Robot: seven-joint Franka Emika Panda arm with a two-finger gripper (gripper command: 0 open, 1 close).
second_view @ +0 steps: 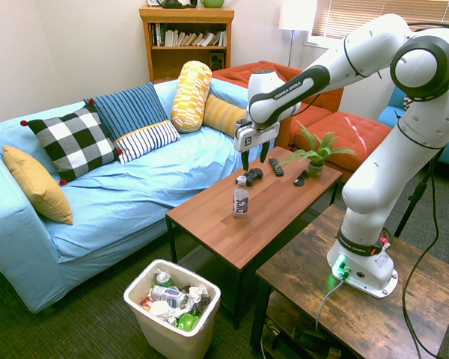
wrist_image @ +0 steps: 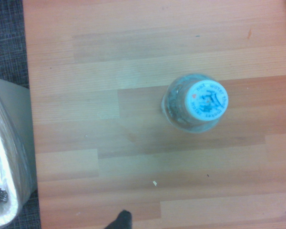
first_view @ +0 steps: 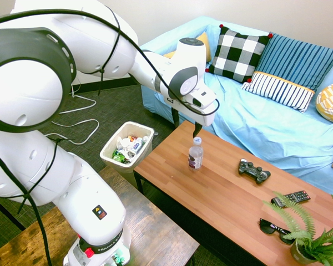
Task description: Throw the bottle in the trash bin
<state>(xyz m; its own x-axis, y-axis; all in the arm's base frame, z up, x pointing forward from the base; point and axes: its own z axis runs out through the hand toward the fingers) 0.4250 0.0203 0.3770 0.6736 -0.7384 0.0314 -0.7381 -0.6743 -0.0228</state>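
The bottle (first_view: 195, 154) (second_view: 241, 200) stands upright on the wooden coffee table (first_view: 222, 194) (second_view: 239, 224), near the table's end closest to the bin. From straight above, the wrist view shows its white cap (wrist_image: 206, 99). My gripper (second_view: 254, 158) (first_view: 196, 128) hangs open a little to one side of the bottle, a short way higher than the cap, holding nothing. The white trash bin (first_view: 109, 152) (second_view: 159, 334) sits on the carpet just off that table end, filled with crumpled wrappers; its rim (wrist_image: 5, 157) shows in the wrist view.
On the table beyond the bottle lie a game controller (first_view: 253, 170), a remote (first_view: 290, 197), sunglasses (first_view: 273, 229) and a potted fern (first_view: 311, 233). A blue sofa (second_view: 120, 187) with cushions runs along the table's far side. A darker wooden table (second_view: 359, 299) is beside the bin.
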